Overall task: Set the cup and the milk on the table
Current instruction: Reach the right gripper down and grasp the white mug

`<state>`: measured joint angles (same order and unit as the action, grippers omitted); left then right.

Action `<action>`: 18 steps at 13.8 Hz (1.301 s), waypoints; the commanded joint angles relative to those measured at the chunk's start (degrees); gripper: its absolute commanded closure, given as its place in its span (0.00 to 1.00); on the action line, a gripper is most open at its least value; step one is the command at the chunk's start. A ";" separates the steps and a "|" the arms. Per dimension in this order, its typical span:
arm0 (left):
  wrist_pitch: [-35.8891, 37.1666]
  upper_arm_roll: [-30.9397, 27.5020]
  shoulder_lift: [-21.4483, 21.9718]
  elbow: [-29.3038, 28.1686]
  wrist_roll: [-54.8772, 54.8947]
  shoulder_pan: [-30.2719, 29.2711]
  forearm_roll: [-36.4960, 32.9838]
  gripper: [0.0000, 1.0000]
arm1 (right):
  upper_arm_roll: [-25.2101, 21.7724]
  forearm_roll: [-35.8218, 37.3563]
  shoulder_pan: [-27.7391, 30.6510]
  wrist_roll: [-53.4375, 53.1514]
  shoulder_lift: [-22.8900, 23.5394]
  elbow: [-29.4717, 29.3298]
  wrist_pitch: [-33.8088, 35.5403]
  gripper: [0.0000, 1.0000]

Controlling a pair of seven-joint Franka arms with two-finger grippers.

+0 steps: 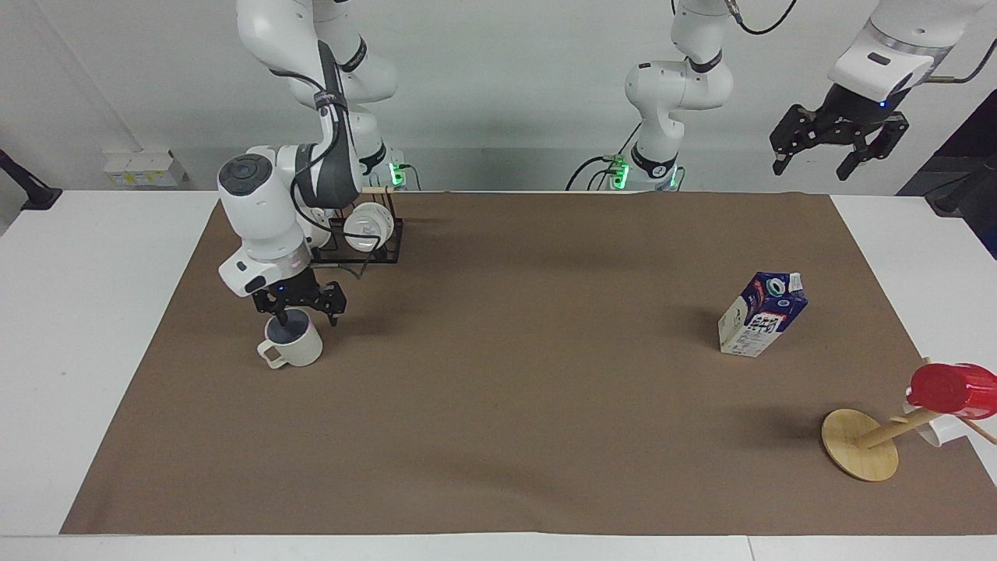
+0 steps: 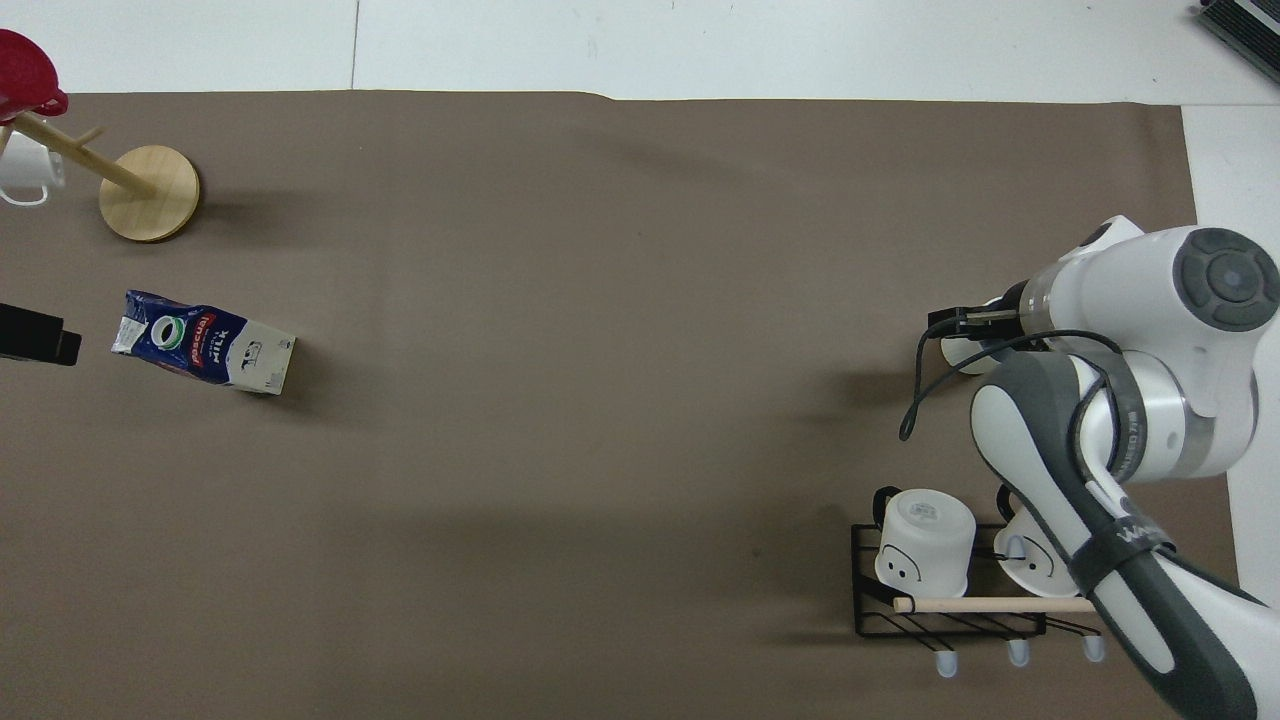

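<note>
Right gripper [image 1: 299, 318] hangs at the cream mug [image 1: 290, 346], its spread fingers coming down above the rim, none inside yet, nothing clasped. That mug stands upright on the brown sheet [image 1: 506, 405], toward the right arm's end of the table, with the black mug rack [image 1: 366, 251] nearer the robots. Toward the left arm's end stands the milk carton [image 1: 760, 315], and the left gripper [image 1: 837, 140] waits high over the table's corner, jaws apart and empty.
</note>
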<state>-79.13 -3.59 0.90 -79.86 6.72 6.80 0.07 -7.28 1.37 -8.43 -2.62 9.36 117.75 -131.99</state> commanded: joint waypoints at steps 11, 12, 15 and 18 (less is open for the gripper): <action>0.90 -0.37 0.24 0.50 -0.04 0.23 -0.16 0.00 | 0.25 -4.45 1.05 -0.54 3.12 0.73 -5.47 0.90; 0.90 -0.37 0.24 0.50 -0.04 0.23 -0.16 0.00 | 0.25 -4.45 1.05 -0.63 3.12 0.73 -5.39 1.00; 0.90 -0.37 0.24 0.50 -0.04 0.23 -0.07 0.00 | 0.25 -4.45 1.05 -0.45 3.73 -0.41 -5.12 1.00; 0.90 -0.37 0.24 0.50 -0.04 0.23 -0.16 0.00 | 0.25 -4.54 0.18 -1.68 3.91 -2.78 -4.42 1.00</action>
<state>-79.13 -3.59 0.90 -79.86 6.72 6.80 0.07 -7.32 -2.12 -7.93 -3.00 12.63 117.02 -136.32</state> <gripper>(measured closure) 0.000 0.956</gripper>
